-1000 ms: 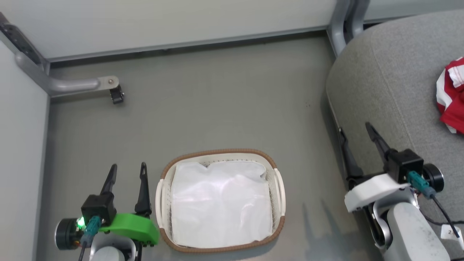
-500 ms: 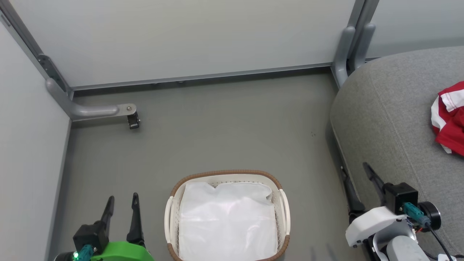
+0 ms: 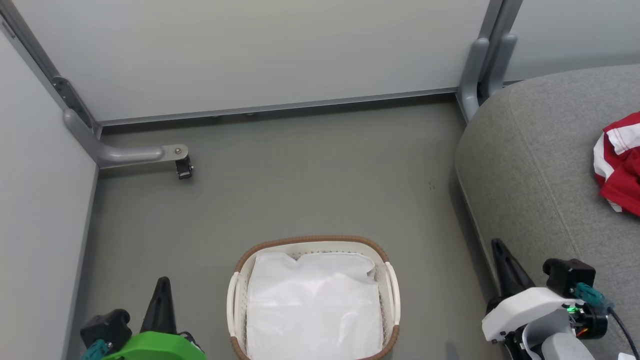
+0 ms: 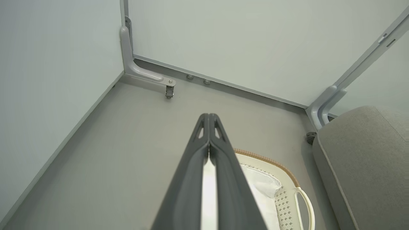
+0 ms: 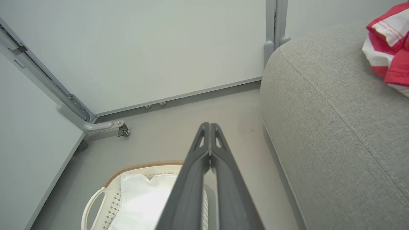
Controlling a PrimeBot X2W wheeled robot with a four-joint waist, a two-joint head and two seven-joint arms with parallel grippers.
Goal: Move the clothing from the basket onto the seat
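Red clothing [image 3: 620,160] with white bands lies bunched on the grey seat [image 3: 540,165] at the far right; it also shows as clothing [image 5: 388,48] on the seat [image 5: 335,111] in the right wrist view. The white basket [image 3: 386,285] with a brown rim stands on the floor at the bottom centre, holding just a plain white liner sheet [image 3: 312,305]. My left gripper [image 3: 162,290] is shut and empty, left of the basket [image 4: 289,195]. My right gripper [image 3: 500,252] is shut and empty, beside the seat's front edge, right of the basket [image 5: 96,201].
Pale partition walls close the floor at the back and left. A grey bracket foot with a small caster [image 3: 183,167] juts from the left corner. A grey post [image 3: 480,65] stands at the seat's back corner. Grey floor [image 3: 300,180] lies between basket and wall.
Both grippers have closed from open and dropped lower in the head view. A second ago the head camera tilted up, shifting the whole picture down.
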